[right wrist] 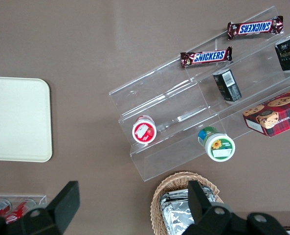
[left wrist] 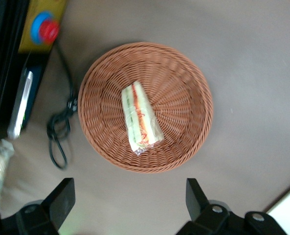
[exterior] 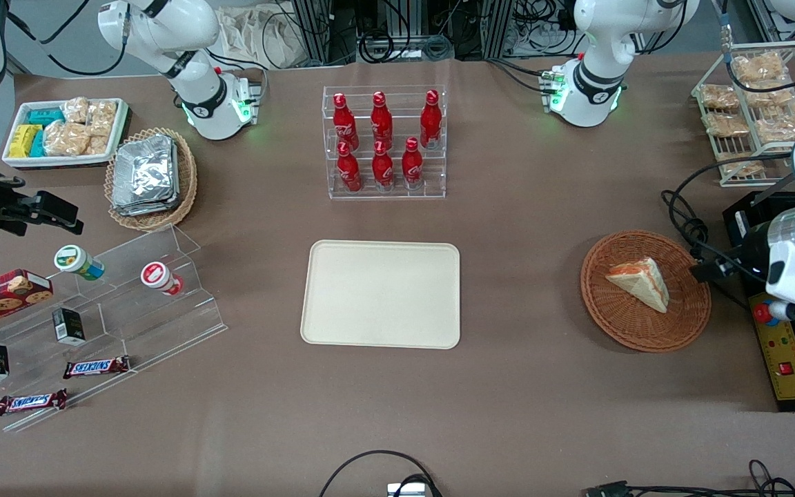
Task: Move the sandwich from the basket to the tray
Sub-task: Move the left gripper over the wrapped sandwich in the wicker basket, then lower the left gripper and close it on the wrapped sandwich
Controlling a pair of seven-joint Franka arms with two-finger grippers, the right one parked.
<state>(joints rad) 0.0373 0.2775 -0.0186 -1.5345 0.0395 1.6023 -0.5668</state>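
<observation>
The sandwich (exterior: 639, 281), a wedge of white bread with orange-red and green filling, lies in the round reddish-brown wicker basket (exterior: 618, 331) toward the working arm's end of the table. In the left wrist view the sandwich (left wrist: 141, 120) rests near the middle of the basket (left wrist: 184, 88). My left gripper (exterior: 709, 268) hovers above the table beside the basket's rim, on the side away from the tray. It is open, and between its black fingers (left wrist: 61, 198) bare table shows. The cream tray (exterior: 381, 293) sits mid-table with nothing on it.
A box with a red button (exterior: 784, 352) and black cables (exterior: 687, 221) lie close to the gripper. A wire rack of snack packets (exterior: 749, 103) stands farther from the camera. Red bottles fill a clear rack (exterior: 384, 141). An acrylic stand (exterior: 114, 304) holds snacks toward the parked arm's end.
</observation>
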